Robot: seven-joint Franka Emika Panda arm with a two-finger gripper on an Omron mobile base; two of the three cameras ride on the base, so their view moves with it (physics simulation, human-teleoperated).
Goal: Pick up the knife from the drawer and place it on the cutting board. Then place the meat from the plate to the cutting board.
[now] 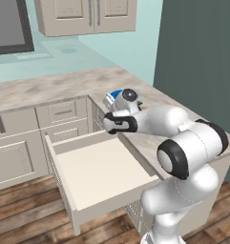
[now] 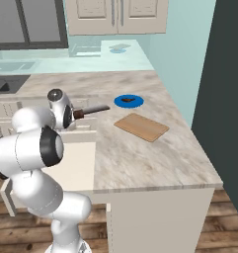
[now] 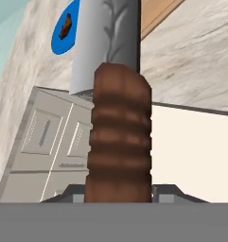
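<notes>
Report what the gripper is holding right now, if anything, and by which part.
The gripper holds the knife by its dark brown handle; the pale blade sticks out ahead, toward the blue plate and cutting board.

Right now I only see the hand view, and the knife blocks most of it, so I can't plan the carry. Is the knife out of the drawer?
Observer: Yes. In the right base view the gripper holds the knife roughly level at the counter's edge, lifted out of the open drawer.
Operator: Is the cutting board free?
Observer: The cutting board is bare, and it lies on the side the blade points to.
Operator: And the plate?
Observer: The plate, carrying the meat, sits beyond the board with a gap between them.
</notes>
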